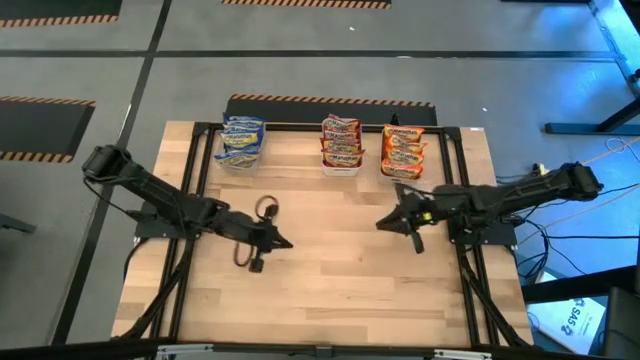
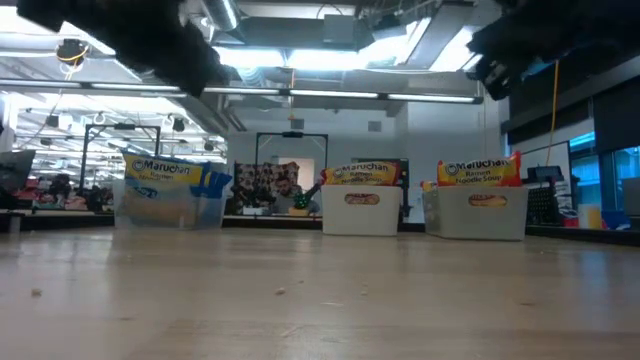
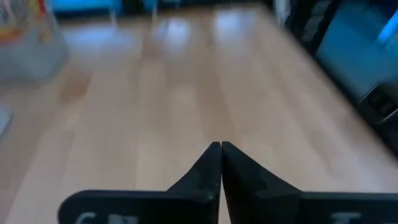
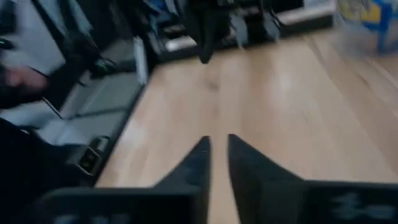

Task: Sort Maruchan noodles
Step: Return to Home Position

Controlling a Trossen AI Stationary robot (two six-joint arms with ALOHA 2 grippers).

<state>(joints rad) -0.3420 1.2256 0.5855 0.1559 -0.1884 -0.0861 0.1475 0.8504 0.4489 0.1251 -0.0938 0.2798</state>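
on the left side of the wooden table point(image 1: 330, 285) the left arm reaches in from the left edge, and the left gripper point(image 1: 282, 243) hangs over bare wood in the near-left part of the middle of the table. its jaws are closed, the two dark fingers point(image 3: 202, 174) pressed tip to tip with nothing between them, as the left wrist view shows.

along the far edge stand three bins in a row, and all the noodles in view sit in them. the left bin point(image 2: 160, 212) is clear and holds the blue-white maruchan packets point(image 1: 242, 140), stacked so that they rise above its rim. the middle bin point(image 2: 360, 218), well apart from the first, holds the red maruchan packets point(image 1: 341, 140). the right bin point(image 2: 480, 218), just beside the middle one, holds the orange maruchan packets point(image 1: 403, 148), which also stand higher than the rim. no packet lies loose on the wood in the high view.

to the right of centre the right gripper point(image 1: 386, 224) hovers above the table, in front of the right bin and apart from it, pointing toward the left gripper. its jaws are parted by a narrow gap, with wood showing between the fingers point(image 4: 255, 168), and they hold nothing. the right arm stretches back from it to the table's right edge.
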